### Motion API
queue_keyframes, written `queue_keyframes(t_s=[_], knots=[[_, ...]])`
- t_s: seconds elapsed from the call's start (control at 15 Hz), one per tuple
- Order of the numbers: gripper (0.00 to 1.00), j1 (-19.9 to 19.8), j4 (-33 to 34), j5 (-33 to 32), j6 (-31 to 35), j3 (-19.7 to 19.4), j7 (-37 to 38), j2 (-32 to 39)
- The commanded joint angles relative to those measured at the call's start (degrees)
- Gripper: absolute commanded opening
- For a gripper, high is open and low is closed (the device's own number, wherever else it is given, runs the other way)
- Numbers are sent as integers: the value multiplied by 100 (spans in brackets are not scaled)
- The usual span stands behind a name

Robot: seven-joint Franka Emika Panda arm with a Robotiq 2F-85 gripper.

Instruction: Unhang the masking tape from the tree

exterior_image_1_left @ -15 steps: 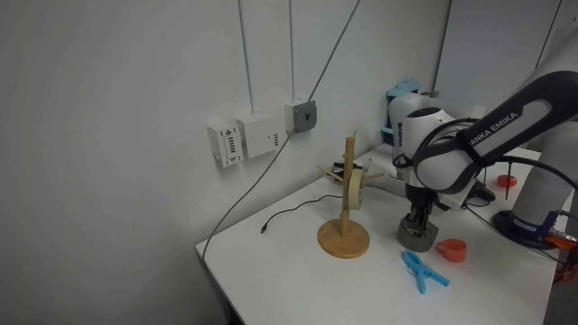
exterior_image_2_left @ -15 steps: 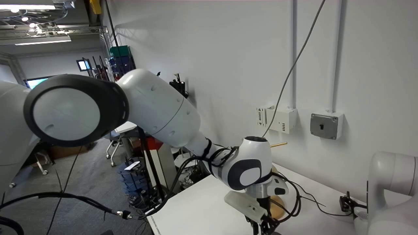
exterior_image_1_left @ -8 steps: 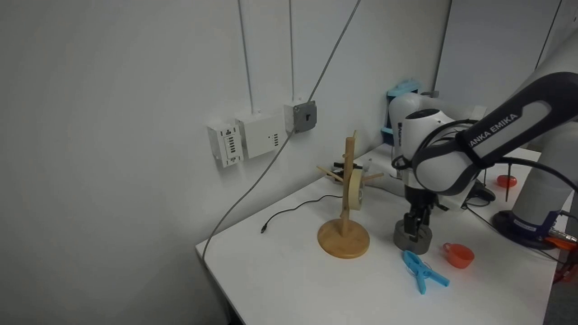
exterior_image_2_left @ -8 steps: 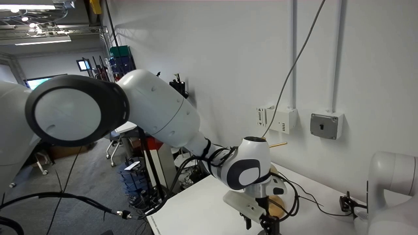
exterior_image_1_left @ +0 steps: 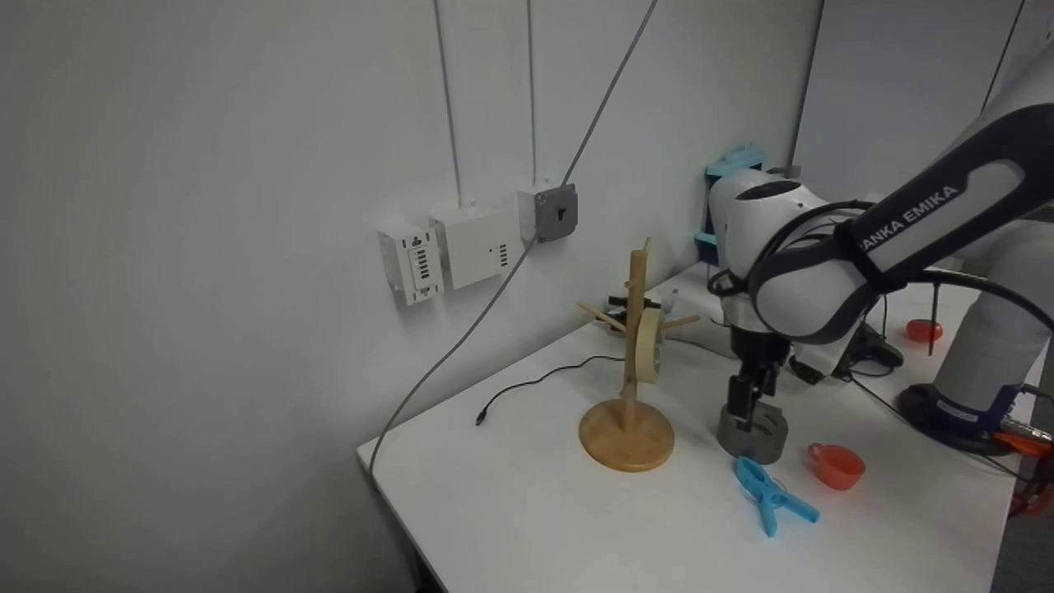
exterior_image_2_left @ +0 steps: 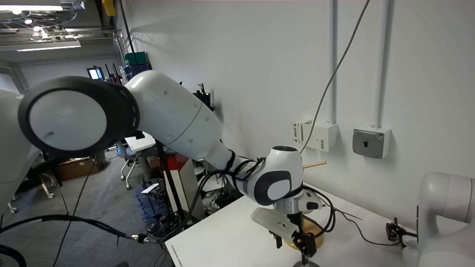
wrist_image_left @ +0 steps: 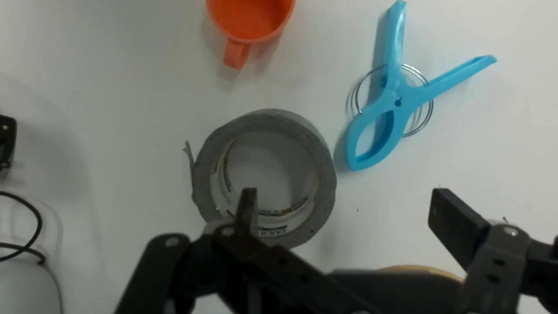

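Observation:
The masking tape, a cream ring-shaped roll (exterior_image_1_left: 647,354), hangs on a side peg of the tree, a light-wood stand (exterior_image_1_left: 626,449). In the wrist view just an edge of the tree's base (wrist_image_left: 420,269) shows; the hanging roll is hidden behind the arm in an exterior view. A grey tape roll (wrist_image_left: 324,192) with lettering inside lies flat on the table. My gripper (wrist_image_left: 344,196) is open right above it, nothing between its fingers. One finger (wrist_image_left: 248,207) appears over the ring's hole; whether it reaches inside I cannot tell. Beyond the ring's side is the opposite finger (wrist_image_left: 455,222).
A blue spring clamp (exterior_image_1_left: 767,494) and an orange-red cup (exterior_image_1_left: 838,468) lie close to the grey roll. A thin black cable (exterior_image_1_left: 543,379) runs behind the tree near the wall. Another white arm (exterior_image_2_left: 445,215) stands along the wall.
My gripper has opened, let go of the grey roll and risen a little. The grey roll now sits flat, slightly shifted. The cup has slid and turned a little; the tree and hanging roll have not moved.

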Motion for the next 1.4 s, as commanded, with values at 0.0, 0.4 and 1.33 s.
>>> queue_keyframes(t_s=[0.0, 0.4, 1.33], knots=[[100, 80, -345, -172, -98, -20, 54, -462], [100, 186, -845, -192, -3, -11, 110, -1104], [100, 511, -2272, -558, 1029, -103, 971, -2524]])
